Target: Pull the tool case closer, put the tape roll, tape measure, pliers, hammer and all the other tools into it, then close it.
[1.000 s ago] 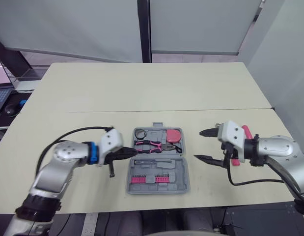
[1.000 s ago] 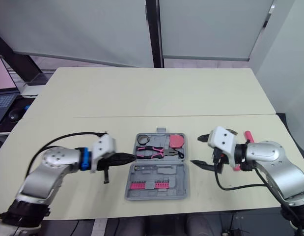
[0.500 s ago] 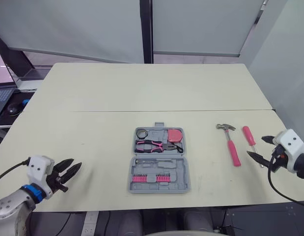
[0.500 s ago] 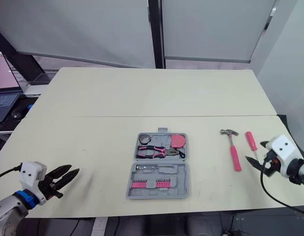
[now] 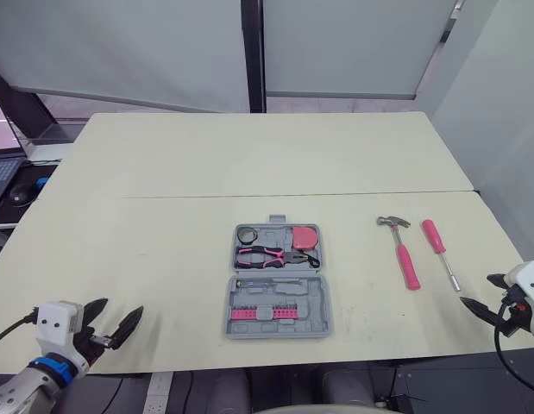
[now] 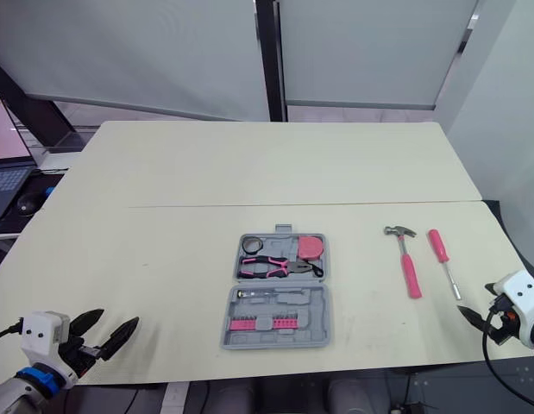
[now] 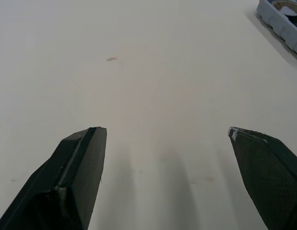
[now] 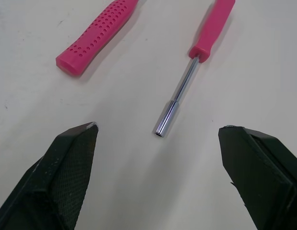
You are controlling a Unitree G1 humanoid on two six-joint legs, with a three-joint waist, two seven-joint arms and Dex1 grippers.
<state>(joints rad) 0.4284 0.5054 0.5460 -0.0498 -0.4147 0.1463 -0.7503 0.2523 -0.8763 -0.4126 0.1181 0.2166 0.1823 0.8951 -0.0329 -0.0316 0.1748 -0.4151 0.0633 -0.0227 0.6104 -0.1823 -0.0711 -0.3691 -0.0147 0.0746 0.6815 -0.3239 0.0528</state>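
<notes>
Tool case (image 5: 322, 304): open, lying flat on the table (image 5: 249, 164), at mid-width, nearer the robot's edge than the far one. The lid half lies on the far side and the tray half on the near side.

In the far half of the case:
- tape roll (image 5: 248, 234) in the left corner
- tape measure (image 5: 305, 236) in the right corner
- pliers (image 5: 271, 255) lying crosswise just on the near side of those two

In the near half of the case:
- a metal driver handle (image 5: 265, 283) along the hinge side
- a pink bit rack (image 5: 260, 314) below it

Outside the case, well to its right:
- hammer (image 5: 407, 266), head pointing away from the robot, pink handle toward it
- screwdriver (image 5: 442, 254), farther from the case than the hammer, roughly parallel to it and not touching it, with its pink grip away and its metal shaft toward the robot

Left gripper (image 5: 123, 305): well to the left of the case, near the table's front edge. Its fingers are spread wide with nothing between them; the left wrist view has bare tabletop beneath.

Right gripper (image 5: 476, 290): well to the right of the case, beyond the screwdriver. It is spread wide and holds nothing. In the right wrist view the screwdriver's shaft tip lies ahead of the gap, untouched.
</notes>
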